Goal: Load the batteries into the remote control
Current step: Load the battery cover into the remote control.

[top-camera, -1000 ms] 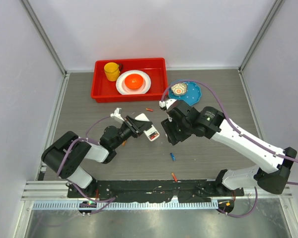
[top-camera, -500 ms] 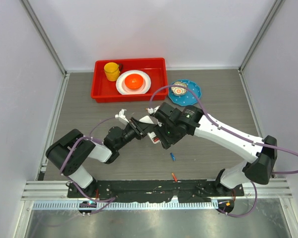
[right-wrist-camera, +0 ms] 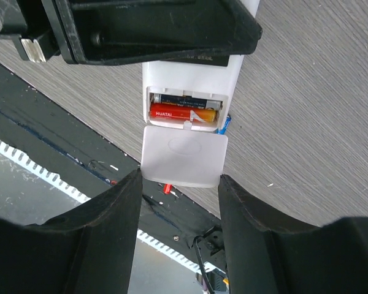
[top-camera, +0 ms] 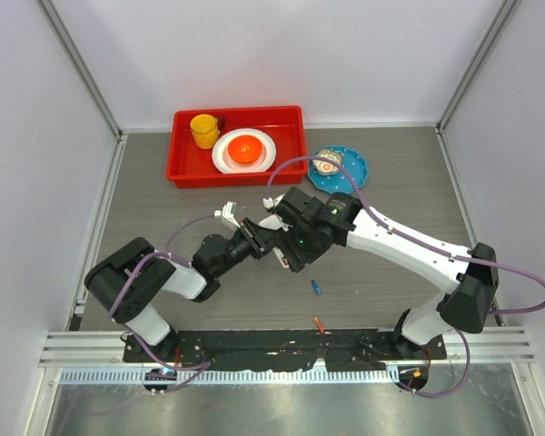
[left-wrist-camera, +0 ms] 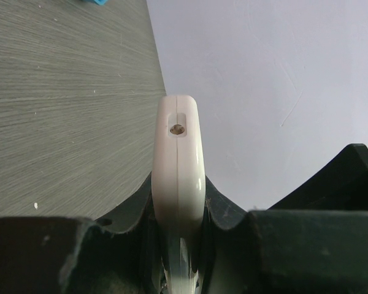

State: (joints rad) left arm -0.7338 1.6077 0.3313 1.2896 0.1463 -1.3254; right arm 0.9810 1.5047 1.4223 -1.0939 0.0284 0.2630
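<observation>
At the left of the top view, we see the left arm reach toward the middle of the table (top-camera: 363,300). Its left gripper (top-camera: 260,233) is clenched on the remote control (left-wrist-camera: 179,153). In the left wrist view the white handset stands edge-on between the two dark fingers (left-wrist-camera: 219,205), which pinch its flat faces. Its free end pokes out past the fingertips and shows a small round hole. Moving right, the right gripper (right-wrist-camera: 179,180) hangs directly over the handset's back and hides most of it from the top camera. Through the right wrist camera we look straight into the open compartment. A dark battery (right-wrist-camera: 183,99) and an orange battery (right-wrist-camera: 184,114) lie there side by side, both seated across the handset. Just below them the white battery cover (right-wrist-camera: 184,153) meets the compartment's edge but is not slid over it. The cover sits between the right fingers (right-wrist-camera: 104,233), and its two lower corners tuck under the fingertips, so we read this gripper as grasping the cover by its side edges, jaws about half spread. Further right and nearer the arm bases, a loose blue battery (top-camera: 316,287) lies on the table apart from both grippers. A loose red battery (top-camera: 319,322) lies near the front rail.
</observation>
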